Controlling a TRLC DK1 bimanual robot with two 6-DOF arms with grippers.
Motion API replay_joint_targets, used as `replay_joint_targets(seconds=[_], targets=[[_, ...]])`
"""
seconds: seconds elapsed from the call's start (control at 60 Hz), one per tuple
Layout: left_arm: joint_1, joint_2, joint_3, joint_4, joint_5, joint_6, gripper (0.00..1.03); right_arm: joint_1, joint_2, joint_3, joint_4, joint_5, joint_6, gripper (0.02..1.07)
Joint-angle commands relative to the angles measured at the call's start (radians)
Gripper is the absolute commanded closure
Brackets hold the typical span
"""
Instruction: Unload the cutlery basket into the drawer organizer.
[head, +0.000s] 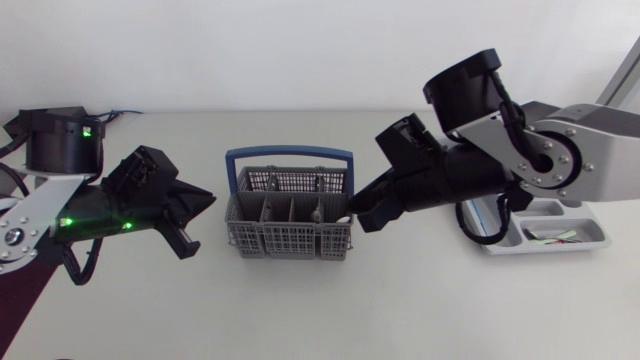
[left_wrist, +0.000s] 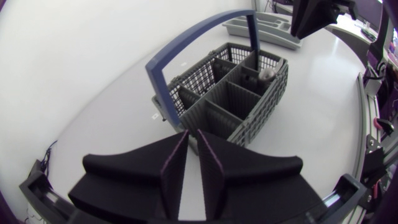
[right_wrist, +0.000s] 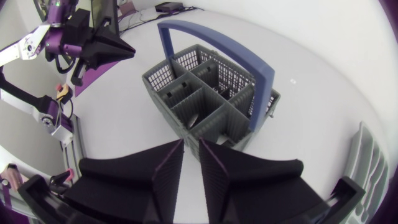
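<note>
The grey cutlery basket (head: 290, 225) with a blue handle (head: 288, 155) stands mid-table. A silvery piece of cutlery (left_wrist: 266, 73) shows in its compartment nearest my right arm; what else it holds is hard to make out. My left gripper (head: 205, 200) hovers just left of the basket, pointing at it. Its fingers stand a narrow gap apart with nothing between them (left_wrist: 193, 132). My right gripper (head: 362, 215) is at the basket's right end, also parted by a slit and empty (right_wrist: 191, 142). The grey drawer organizer (head: 590, 240) lies at the far right, partly under my right arm.
A few small items (head: 555, 237) lie in one organizer compartment. Bare table stretches in front of the basket and behind it. My left arm (right_wrist: 99, 46) shows beyond the basket in the right wrist view.
</note>
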Motion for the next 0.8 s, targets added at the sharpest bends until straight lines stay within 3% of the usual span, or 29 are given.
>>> replay_joint_targets(seconds=[0.0, 0.283, 0.783], targets=[[-0.035, -0.033, -0.024, -0.019, 0.008, -0.029, 0.81, 0.045, 0.037, 0.045, -0.007, 0.042, 0.029, 0.75], [-0.075, -0.040, -0.012, -0.043, 0.004, -0.060, 0.81, 0.094, 0.178, 0.151, -0.062, 0.058, 0.072, 0.75], [-0.101, -0.067, -0.015, -0.072, -0.001, -0.068, 0.81, 0.085, 0.275, 0.190, -0.076, 0.053, 0.118, 0.75]])
